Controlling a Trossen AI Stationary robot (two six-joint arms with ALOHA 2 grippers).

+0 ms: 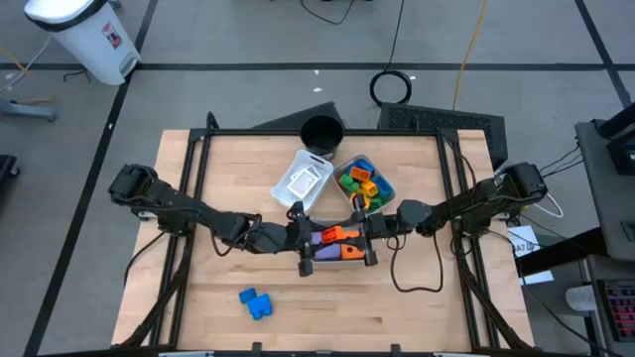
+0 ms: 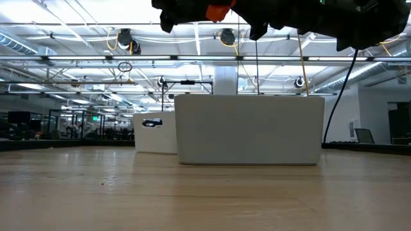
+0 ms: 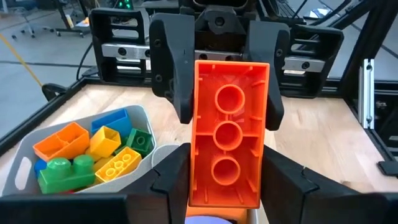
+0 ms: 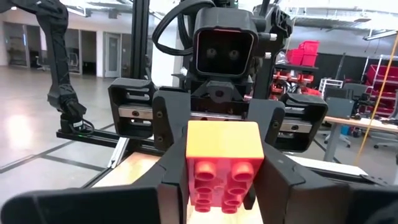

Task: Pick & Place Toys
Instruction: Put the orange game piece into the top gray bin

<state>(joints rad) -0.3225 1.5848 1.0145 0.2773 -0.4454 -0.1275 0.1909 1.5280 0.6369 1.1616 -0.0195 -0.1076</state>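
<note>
An orange brick (image 1: pixel 338 235) hangs in mid-air over the table's middle, between my two grippers. My left gripper (image 1: pixel 310 241) comes from the table's left and my right gripper (image 1: pixel 363 238) from the right, and each is shut on one end of the brick. In the left wrist view the brick's hollow underside (image 3: pixel 227 134) faces the camera. In the right wrist view its studs (image 4: pixel 219 180) do. A purple piece (image 1: pixel 323 238) lies in a tray on the table below my grippers; it is not held. My left gripper pinches the brick's long sides (image 3: pixel 194 183) between its two fingers, at the brick's left end. The fingers come level from the table's left and lie along the brick. The brick is lifted clear of the table (image 2: pixel 218 11). My right gripper pinches the brick's sides (image 4: pixel 193 171) between its two fingers, at the brick's right end. The fingers come level from the table's right, facing my left gripper. The brick is clear of the table.
Behind the grippers stand a tray of coloured blocks (image 1: pixel 365 183) and a tray with white tiles (image 1: pixel 303 180). A black round cup (image 1: pixel 321 132) stands at the far edge. Blue blocks (image 1: pixel 255 302) lie on the table toward the near left.
</note>
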